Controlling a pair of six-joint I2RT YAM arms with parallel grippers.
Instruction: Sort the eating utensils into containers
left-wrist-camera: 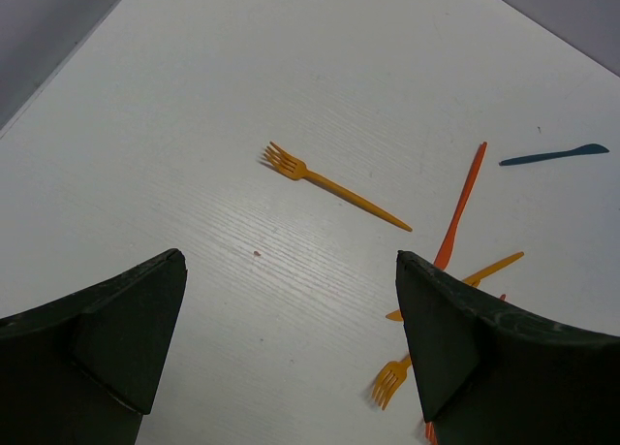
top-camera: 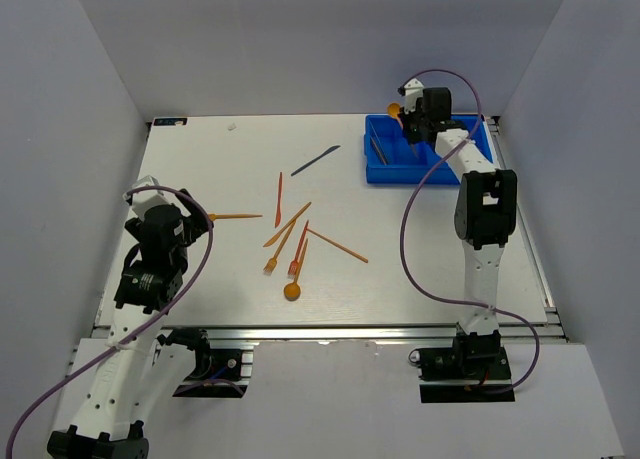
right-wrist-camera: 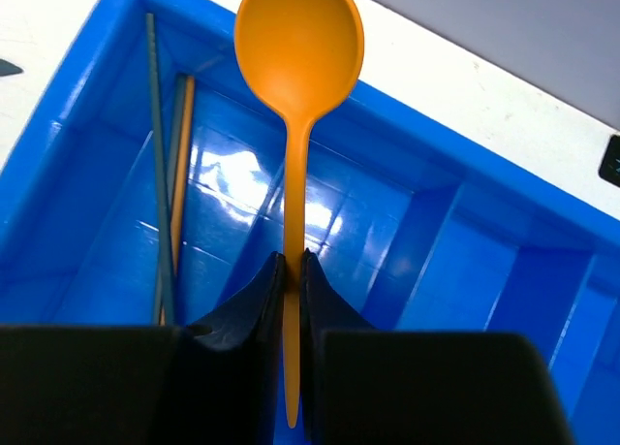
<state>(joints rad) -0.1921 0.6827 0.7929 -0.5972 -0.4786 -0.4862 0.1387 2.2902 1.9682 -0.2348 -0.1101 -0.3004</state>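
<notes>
right gripper (right-wrist-camera: 293, 270): clenched on handle of orange round-bowled plastic spoon (right-wrist-camera: 300, 47), over bright blue divided plastic tray (right-wrist-camera: 455, 222)
left gripper (left-wrist-camera: 291, 314): released, wide, holding nothing, above white table (left-wrist-camera: 194, 125)
tray end compartment: dark slim utensil (right-wrist-camera: 160, 174), orange slim utensil (right-wrist-camera: 181, 164)
table: orange plastic fork (left-wrist-camera: 334, 185), dark blue knife (top-camera: 316, 160), lying loose

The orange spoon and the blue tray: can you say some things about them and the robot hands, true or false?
1. The right gripper pinches the round-bowled orange plastic spoon by its handle. True.
2. The left gripper holds an orange plastic fork. False: it is open and empty; the fork lies on the white table.
3. The bright blue plastic tray is empty. False: thin utensils lie in one end compartment.
4. The dark blue plastic knife lies outside the tray. True.
</notes>
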